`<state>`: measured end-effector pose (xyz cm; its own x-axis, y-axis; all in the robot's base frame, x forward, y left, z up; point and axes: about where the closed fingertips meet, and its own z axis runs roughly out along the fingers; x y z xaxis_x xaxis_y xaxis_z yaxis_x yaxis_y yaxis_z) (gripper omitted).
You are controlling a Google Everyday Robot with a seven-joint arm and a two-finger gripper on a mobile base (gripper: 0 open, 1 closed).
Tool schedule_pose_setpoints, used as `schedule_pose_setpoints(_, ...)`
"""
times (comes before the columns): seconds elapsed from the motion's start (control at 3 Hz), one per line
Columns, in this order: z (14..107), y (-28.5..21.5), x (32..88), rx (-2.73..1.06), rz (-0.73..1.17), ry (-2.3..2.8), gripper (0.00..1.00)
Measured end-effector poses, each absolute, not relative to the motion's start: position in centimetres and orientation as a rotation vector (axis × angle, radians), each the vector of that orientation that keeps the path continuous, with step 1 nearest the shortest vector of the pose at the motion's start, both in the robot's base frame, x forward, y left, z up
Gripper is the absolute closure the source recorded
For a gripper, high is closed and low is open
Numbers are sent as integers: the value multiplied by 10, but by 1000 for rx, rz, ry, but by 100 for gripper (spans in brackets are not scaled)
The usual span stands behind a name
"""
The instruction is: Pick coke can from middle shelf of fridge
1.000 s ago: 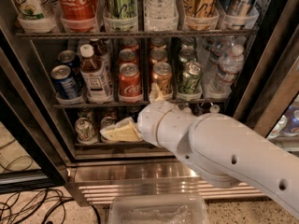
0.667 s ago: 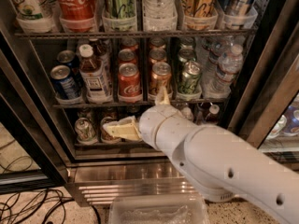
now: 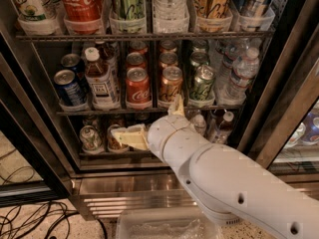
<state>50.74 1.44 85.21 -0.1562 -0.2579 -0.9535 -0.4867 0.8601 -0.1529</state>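
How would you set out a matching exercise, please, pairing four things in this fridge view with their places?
Things:
1. coke can
2. blue can
3. water bottle
4. gripper

Places:
A. right end of the middle shelf
B. open, at that shelf's front edge, just below the coke can
C. left end of that shelf
D. front row, between a white-capped bottle and a copper-orange can

Pairs: 1-D, 2-C, 3-A, 4-B.

Glossy metal coke can (image 3: 138, 87), matt plastic end effector (image 3: 146, 117) just below
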Motion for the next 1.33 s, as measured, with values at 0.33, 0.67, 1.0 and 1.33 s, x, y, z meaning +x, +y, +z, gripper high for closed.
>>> schedule_pose_setpoints(0.33, 850, 16, 516, -575, 188, 1720, 8)
schedule_pose_setpoints(0.67, 843, 21, 536, -552, 91, 1656, 15)
schedule_pose_setpoints(1.0, 842, 21, 543, -529, 46, 1633, 15)
schedule_pose_setpoints(1.33, 841, 34, 547, -441, 17, 1606, 29)
